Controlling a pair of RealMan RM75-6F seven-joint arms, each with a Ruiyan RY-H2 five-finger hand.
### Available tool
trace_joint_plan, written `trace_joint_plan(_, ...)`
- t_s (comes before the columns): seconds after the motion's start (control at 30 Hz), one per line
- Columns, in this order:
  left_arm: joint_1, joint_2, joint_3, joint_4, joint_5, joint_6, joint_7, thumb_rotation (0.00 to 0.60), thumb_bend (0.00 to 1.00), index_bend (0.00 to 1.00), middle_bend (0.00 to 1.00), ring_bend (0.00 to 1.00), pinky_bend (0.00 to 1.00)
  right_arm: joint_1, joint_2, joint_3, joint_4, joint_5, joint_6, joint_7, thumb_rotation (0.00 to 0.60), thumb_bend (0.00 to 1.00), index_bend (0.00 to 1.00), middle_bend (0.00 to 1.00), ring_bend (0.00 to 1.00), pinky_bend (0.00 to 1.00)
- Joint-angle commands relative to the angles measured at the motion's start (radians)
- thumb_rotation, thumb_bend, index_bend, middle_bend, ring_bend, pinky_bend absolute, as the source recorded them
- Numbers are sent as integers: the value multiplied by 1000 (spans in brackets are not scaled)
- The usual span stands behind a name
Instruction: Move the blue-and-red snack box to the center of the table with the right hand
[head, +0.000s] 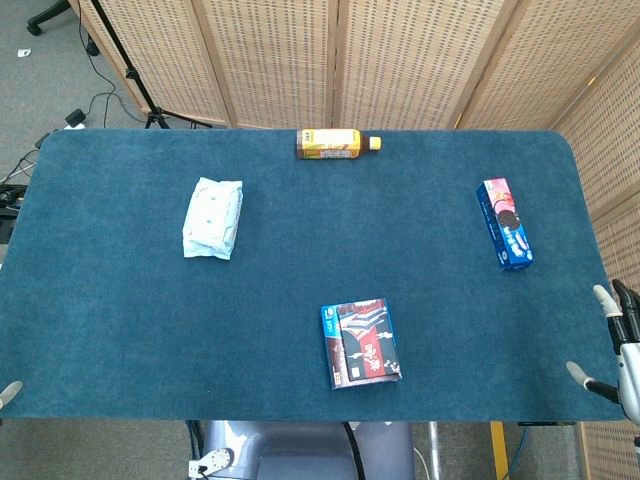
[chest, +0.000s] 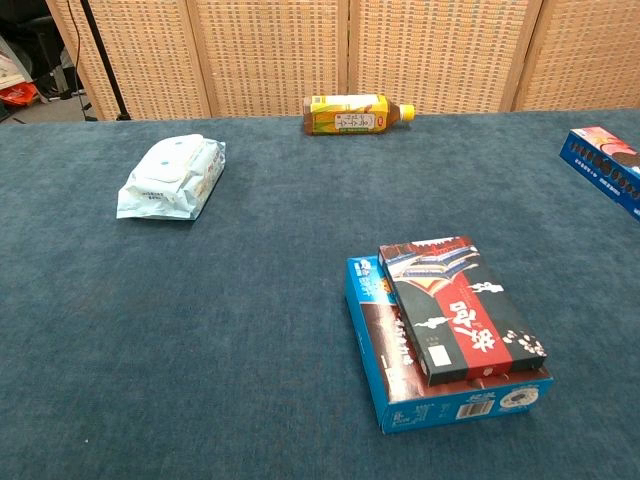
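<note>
The blue-and-red snack box (head: 361, 342) lies lengthwise near the front edge, well left of the right hand (head: 615, 345), whose fingers spread empty.

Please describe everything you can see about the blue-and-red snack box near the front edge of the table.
The blue-and-red snack box is a flat rectangular carton, seemingly cardboard, lying flat on the blue table near the front edge, slightly right of middle and a little turned. Its sides are bright blue; its brown top has a separate black-and-red box lying on it. It looks closed and undamaged. Only the table and that other box touch it; no hand is on it.
</note>
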Motion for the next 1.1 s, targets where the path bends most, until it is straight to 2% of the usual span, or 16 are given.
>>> trace_joint_plan(0.03,1,2,1,2,2,1,-6,600,0,0,0,0,0,-1,-1,0,-1,0,1,-2,600,0,0,0,0,0)
trace_joint_plan(0.3,-6,7,-1,3,-7,-16,-17,600,0,0,0,0,0,8,-2,-4,6,-9,-16,21,600,0,0,0,0,0)
trace_joint_plan(0.43,-6,9,-2,3,-6,-15,-22,600,0,0,0,0,0,20,0,-4,14,-27,-26,75,600,0,0,0,0,0)
trace_joint_plan(0.53,-7,10,-3,5,-11,-19,-25,600,0,0,0,0,0,41,-20,28,39,-24,-13,148,600,2,0,0,0,0)
trace_joint_plan(0.57,-8,10,-4,5,-14,-21,-24,600,0,0,0,0,0,53,-39,48,62,-13,-8,179,600,33,0,0,0,0)
trace_joint_plan(0.63,-11,10,-6,2,-18,-25,-21,600,0,0,0,0,0,84,-57,74,100,8,-36,243,600,203,7,0,0,0)
trace_joint_plan(0.7,-13,9,-8,-2,-23,-29,-15,600,0,0,0,0,0,124,-51,100,121,37,-93,340,600,571,39,0,0,0)
trace_joint_plan(0.73,-14,8,-9,-4,-26,-31,-10,600,0,0,0,0,0,144,-45,113,130,52,-123,385,600,726,57,0,0,0)
trace_joint_plan(0.8,-17,4,-13,-10,-36,-36,5,600,0,0,0,0,0,182,-31,137,144,80,-181,466,600,931,86,0,0,0)
trace_joint_plan(0.87,-23,-2,-18,-17,-50,-48,28,600,0,0,0,0,0,227,-11,163,158,124,-267,546,600,1000,102,0,0,0)
trace_joint_plan(0.97,-33,-8,-23,-24,-65,-68,53,600,0,0,0,0,0,286,20,187,164,180,-400,647,600,1000,104,0,0,0)
trace_joint_plan(1.03,-41,-11,-26,-29,-76,-83,66,600,0,0,0,0,0,347,47,209,177,238,-551,768,600,1000,104,0,0,0)
trace_joint_plan(1.1,-48,-12,-31,-35,-89,-93,76,600,0,0,0,0,0,429,51,230,258,295,-730,860,600,1000,104,0,0,0)
